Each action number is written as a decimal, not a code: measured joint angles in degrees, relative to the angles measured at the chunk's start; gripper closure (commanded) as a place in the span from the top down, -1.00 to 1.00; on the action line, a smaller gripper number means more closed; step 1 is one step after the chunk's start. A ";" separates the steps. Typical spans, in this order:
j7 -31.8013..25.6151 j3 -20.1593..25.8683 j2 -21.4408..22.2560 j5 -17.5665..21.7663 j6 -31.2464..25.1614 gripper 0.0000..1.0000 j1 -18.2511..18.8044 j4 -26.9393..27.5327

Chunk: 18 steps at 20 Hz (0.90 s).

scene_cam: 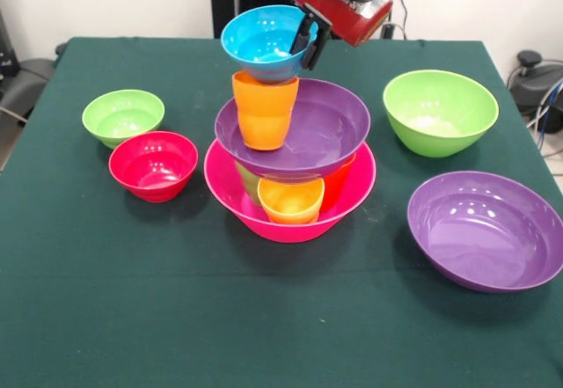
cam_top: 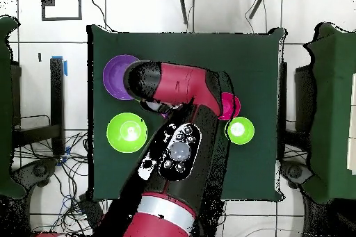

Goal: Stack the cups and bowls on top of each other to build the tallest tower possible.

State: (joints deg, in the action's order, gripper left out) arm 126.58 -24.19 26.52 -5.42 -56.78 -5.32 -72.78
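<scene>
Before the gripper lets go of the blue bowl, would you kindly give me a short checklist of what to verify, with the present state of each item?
1. Blue bowl sits on the orange cup: ok, though it looks slightly tilted.
2. Gripper holds the blue bowl's rim: ok, fingers straddle it.
3. Orange cup stands upright in the purple bowl: ok.
4. Purple bowl rests level on the cups inside the hot-pink bowl: cannot tell, supports partly hidden.
5. Spare bowls apart from the tower: ok; red bowl and second purple bowl are clear.
6. Overhead check: not ok, the arm hides the tower.
</scene>
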 measured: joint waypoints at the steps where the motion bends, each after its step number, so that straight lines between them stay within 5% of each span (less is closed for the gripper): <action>1: 0.00 0.00 0.01 -0.08 0.02 -1.00 -0.05 -0.14; 18: 0.00 -1.16 -0.26 -0.14 2.39 -1.00 -0.02 -0.41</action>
State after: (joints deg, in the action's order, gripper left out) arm 126.58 -25.35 26.25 -5.56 -54.39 -5.35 -73.19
